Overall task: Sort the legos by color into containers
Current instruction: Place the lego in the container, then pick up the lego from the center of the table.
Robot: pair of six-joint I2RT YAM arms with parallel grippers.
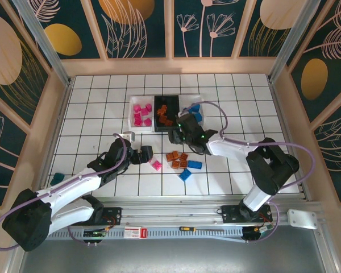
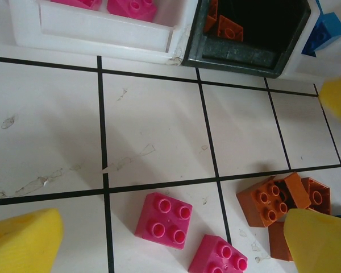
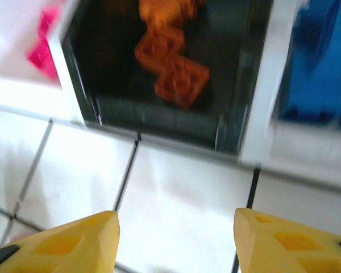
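Three containers stand in a row at the back: a white one [image 1: 141,114] with pink legos, a black one [image 1: 166,114] with orange legos [image 3: 173,62], and a white one [image 1: 194,111] with blue legos. Loose on the tiles lie two pink legos [image 2: 163,220], several orange legos [image 1: 177,159] and two blue legos [image 1: 188,169]. My left gripper [image 1: 149,157] is open and low over the pink legos, which lie between its yellow fingers [image 2: 23,244]. My right gripper [image 3: 176,239] is open and holds nothing, just in front of the black container [image 3: 159,114].
Wooden walls enclose the tiled floor [image 1: 96,114]. A small teal thing [image 1: 57,178] lies at the left edge. The right gripper's yellow finger [image 2: 338,96] shows at the right edge of the left wrist view. Bare tiles lie left of the left arm.
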